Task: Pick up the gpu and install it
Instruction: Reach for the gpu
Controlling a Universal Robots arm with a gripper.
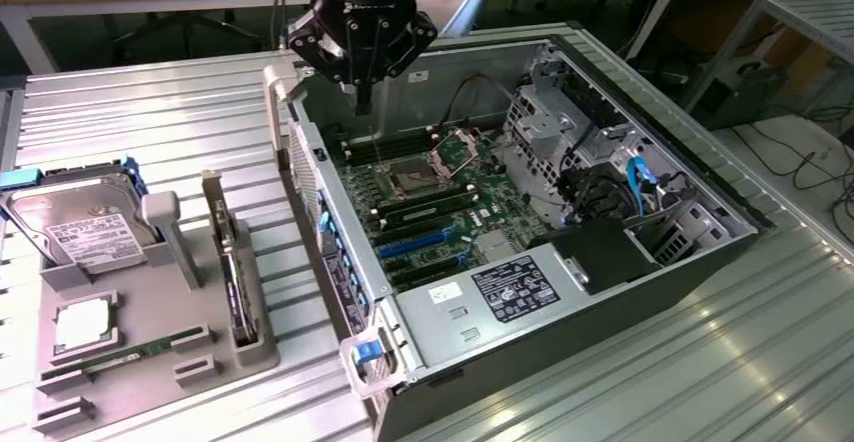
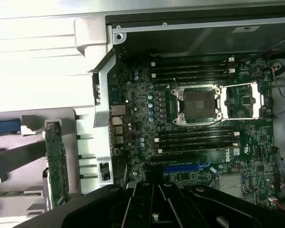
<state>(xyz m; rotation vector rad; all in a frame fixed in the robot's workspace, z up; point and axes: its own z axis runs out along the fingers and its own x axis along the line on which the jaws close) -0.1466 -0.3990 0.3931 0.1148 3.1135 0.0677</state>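
Observation:
The gpu stands on edge in a slot of the grey holder, at the exterior view's left of the open computer case; its silver bracket end points away from the camera. It appears as a thin green card in the wrist view. My gripper hangs above the far corner of the case, over the motherboard, well away from the gpu. Its fingers are shut together and hold nothing.
The holder also carries a silver hard drive, a processor chip and a memory stick. Inside the case are the open CPU socket, blue expansion slots, a power supply and loose cables.

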